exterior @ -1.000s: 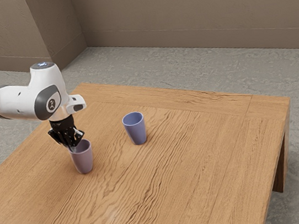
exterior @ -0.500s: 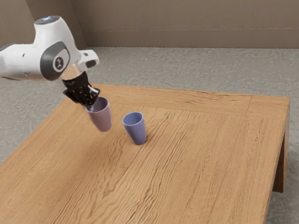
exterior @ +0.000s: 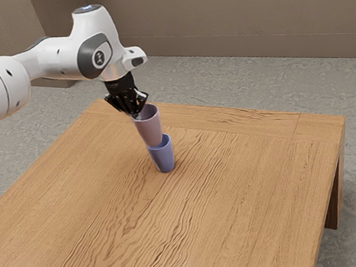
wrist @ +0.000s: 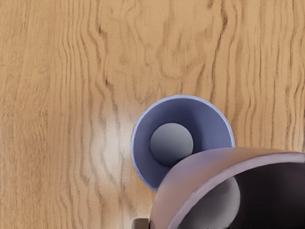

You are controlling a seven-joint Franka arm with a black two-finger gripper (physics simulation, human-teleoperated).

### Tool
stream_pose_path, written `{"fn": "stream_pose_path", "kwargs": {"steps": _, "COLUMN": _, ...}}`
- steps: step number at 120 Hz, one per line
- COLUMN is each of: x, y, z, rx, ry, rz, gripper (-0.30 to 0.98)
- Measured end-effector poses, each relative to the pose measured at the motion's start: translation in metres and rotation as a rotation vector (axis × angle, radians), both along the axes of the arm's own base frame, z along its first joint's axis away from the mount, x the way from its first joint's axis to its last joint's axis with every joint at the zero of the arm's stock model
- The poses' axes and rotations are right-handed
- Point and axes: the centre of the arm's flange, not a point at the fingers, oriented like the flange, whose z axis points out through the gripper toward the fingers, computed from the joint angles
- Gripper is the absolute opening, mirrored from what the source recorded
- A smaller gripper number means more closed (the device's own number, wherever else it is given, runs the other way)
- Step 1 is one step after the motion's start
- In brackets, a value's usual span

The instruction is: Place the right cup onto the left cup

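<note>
The claw (exterior: 137,114) is pinched on the pink cup (exterior: 150,128), at its rim toward the exterior view's left. This cup is up in the air, mouth up, its long way nearly up and down. The blue cup (exterior: 162,156) stands on the table (exterior: 240,198), low and a bit to the exterior view's right. I can't tell if the cups touch. I think the pink one must go over a little, then down into the blue mouth. Both look smooth, with small bottoms. The table is wood with wavy lines. Far off are a blotchy gray floor (exterior: 256,79) and a brown wall (exterior: 235,19).
</note>
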Motion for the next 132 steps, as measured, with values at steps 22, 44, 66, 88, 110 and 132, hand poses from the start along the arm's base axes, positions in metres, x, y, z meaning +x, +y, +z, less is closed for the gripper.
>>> {"fn": "stream_pose_path", "kwargs": {"steps": 22, "x": 0.011, "y": -0.005, "z": -0.008, "rx": -0.007, "ry": 0.002, "rz": 0.002, "gripper": -0.1}}
{"fn": "stream_pose_path", "kwargs": {"steps": 44, "x": 0.018, "y": 0.002, "z": -0.013, "rx": -0.006, "ry": 0.003, "rz": 0.018, "gripper": -0.1}}
{"fn": "stream_pose_path", "kwargs": {"steps": 66, "x": 0.025, "y": 0.011, "z": -0.019, "rx": -0.002, "ry": -0.002, "rz": 0.031, "gripper": -0.1}}
{"fn": "stream_pose_path", "kwargs": {"steps": 88, "x": 0.03, "y": 0.011, "z": -0.032, "rx": -0.005, "ry": 0.007, "rz": 0.03, "gripper": -0.1}}
{"fn": "stream_pose_path", "kwargs": {"steps": 110, "x": 0.033, "y": 0.01, "z": -0.048, "rx": -0.011, "ry": 0.021, "rz": 0.03, "gripper": -0.1}}
{"fn": "stream_pose_path", "kwargs": {"steps": 132, "x": 0.032, "y": 0.012, "z": -0.046, "rx": -0.017, "ry": 0.016, "rz": 0.036, "gripper": 0.28}}
